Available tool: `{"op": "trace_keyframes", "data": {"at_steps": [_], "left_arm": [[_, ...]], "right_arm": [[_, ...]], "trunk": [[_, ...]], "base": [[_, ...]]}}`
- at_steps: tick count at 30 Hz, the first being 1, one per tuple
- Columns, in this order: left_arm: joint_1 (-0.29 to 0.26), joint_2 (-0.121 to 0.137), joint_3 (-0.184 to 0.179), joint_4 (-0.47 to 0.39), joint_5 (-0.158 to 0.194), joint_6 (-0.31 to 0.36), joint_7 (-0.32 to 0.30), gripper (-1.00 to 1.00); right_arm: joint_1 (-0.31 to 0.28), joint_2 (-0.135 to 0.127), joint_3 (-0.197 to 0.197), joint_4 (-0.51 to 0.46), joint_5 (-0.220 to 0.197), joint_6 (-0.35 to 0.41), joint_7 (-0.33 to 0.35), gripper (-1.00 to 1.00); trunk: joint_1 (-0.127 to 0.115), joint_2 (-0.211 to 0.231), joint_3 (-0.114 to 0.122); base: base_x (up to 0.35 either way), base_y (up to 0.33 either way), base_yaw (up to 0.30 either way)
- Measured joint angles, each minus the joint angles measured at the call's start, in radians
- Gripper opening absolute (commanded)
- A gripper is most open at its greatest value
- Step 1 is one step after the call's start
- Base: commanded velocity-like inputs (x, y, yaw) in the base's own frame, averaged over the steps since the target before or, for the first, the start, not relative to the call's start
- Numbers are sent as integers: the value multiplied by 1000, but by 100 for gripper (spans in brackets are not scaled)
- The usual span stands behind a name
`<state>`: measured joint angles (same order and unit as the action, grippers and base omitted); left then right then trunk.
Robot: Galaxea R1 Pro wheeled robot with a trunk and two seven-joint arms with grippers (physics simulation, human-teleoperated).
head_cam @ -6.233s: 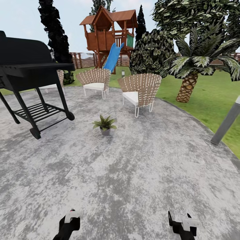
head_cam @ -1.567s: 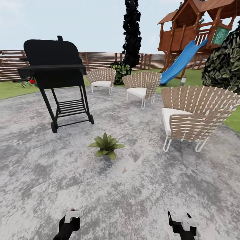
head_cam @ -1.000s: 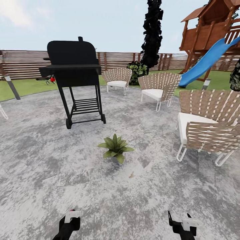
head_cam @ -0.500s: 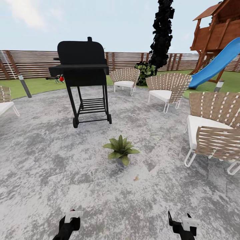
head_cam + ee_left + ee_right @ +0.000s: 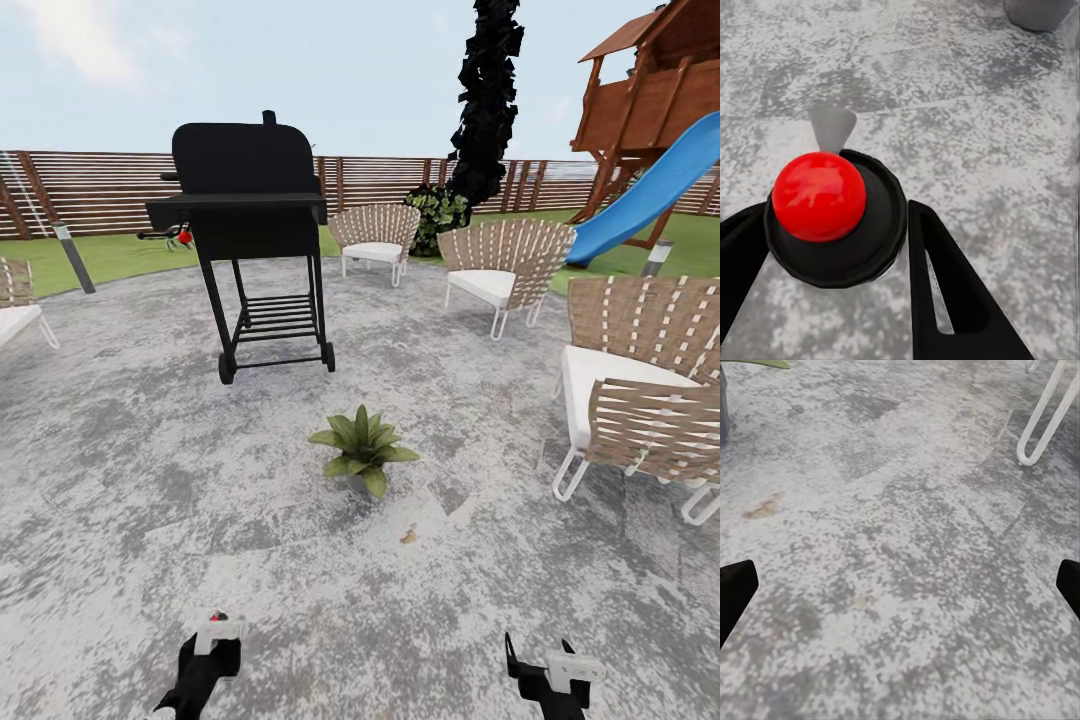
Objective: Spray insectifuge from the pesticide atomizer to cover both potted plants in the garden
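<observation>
One potted plant (image 5: 362,450), a rosette of pointed green leaves in a small grey pot, stands on the grey patio in the middle of the head view, ahead of both arms. Its pot (image 5: 1039,11) shows at the edge of the left wrist view. My left gripper (image 5: 205,660) is low at the front left, shut on the pesticide atomizer (image 5: 817,196), whose black round top with a red knob sits between the black fingers (image 5: 945,292). My right gripper (image 5: 545,675) hangs open at the front right, with bare paving between its fingertips (image 5: 735,585).
A black wheeled grill (image 5: 250,230) stands behind the plant to the left. Wicker chairs (image 5: 640,390) ring the patio at the right and back, one chair leg (image 5: 1042,420) near my right gripper. Beyond are lawn, a slatted fence (image 5: 90,190) and a blue slide (image 5: 650,190).
Over the earlier frames the camera swung and moved closer to the plant, then settled. In the last half second my left gripper moved and tilted slightly; nothing else moved.
</observation>
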<state>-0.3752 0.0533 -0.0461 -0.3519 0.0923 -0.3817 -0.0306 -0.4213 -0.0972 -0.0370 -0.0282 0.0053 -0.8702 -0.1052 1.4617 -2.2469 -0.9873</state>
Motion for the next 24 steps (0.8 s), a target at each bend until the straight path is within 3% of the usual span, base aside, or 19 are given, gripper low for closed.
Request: {"op": "trace_keyframes", "data": {"at_steps": [3,4,8,12,24], "left_arm": [[-1,3,-8,-41,-45,1,-31,-100],[-8,5,-13,-45,-150,6,-148,-100],[-17,12,-7,-46,-289,16,-291,-100],[-27,19,-6,-58,-408,67,-369,-100],[-10,50,-4,-63,-407,86,-369,-100]], "right_arm": [[0,-3,3,-2,1,0,2,100],[0,-9,56,-9,30,0,10,100],[0,-25,168,-62,85,4,13,100],[0,-62,284,-139,209,60,65,100],[-30,-18,294,-102,211,48,65,100]], "trunk": [[0,0,0],[0,0,0],[0,0,0],[0,0,0],[0,0,0]], "base": [[0,0,0],[0,0,0],[0,0,0],[0,0,0],[0,0,0]]}}
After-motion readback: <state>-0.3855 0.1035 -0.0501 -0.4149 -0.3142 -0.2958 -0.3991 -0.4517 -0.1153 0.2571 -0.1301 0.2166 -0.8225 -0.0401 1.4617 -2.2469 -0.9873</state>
